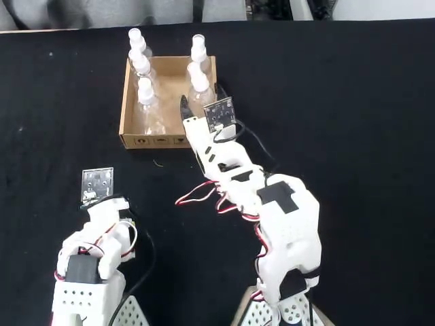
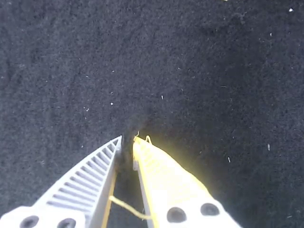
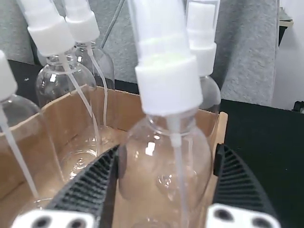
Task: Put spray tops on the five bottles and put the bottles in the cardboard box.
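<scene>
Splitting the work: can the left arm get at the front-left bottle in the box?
Probably yes: only bare cloth lies between the left gripper and the box, the front-left bottle stands by its near wall, and the right gripper is at the box's other side.

Table [image 1: 367, 102] covered with black cloth [image 2: 213, 71]; white lint specks [image 2: 112, 103] scattered on it. Grey fabric [image 1: 61, 13] hung behind far edge. White wall [image 3: 292, 61] seen at far right. Dark clutter [image 1: 279, 8] placed beyond far edge.
</scene>
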Controlling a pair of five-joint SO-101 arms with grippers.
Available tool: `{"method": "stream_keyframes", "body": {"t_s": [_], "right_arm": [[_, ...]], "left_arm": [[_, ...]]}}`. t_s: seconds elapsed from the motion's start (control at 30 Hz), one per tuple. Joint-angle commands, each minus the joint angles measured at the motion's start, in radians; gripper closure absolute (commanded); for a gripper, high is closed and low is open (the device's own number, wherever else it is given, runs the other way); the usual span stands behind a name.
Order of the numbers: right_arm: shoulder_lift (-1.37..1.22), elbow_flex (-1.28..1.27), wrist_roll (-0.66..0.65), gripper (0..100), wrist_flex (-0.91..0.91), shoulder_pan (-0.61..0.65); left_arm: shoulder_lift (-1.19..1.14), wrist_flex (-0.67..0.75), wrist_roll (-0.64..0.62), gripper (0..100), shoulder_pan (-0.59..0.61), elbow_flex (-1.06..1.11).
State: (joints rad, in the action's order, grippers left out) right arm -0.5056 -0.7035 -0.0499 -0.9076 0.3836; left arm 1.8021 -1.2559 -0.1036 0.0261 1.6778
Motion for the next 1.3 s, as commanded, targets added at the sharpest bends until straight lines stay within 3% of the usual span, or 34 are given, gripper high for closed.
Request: {"method": "stream_keyframes", "body": {"t_s": [0.0,0.17,1.27], "right_arm": [[0.007,0.041,-0.003,73.0,-0.011,-0.02],[0.007,0.041,-0.003,65.1,-0.009,-0.023],[0.358,-0.246,0.003,65.2,-0.009,-0.02]], "left_arm": [[0.008,-0.006,0.009,97,0.008,0.024],[0.008,-0.006,0.009,97,0.008,0.024],[0.008,-0.006,0.009,97,0.008,0.024]]}}
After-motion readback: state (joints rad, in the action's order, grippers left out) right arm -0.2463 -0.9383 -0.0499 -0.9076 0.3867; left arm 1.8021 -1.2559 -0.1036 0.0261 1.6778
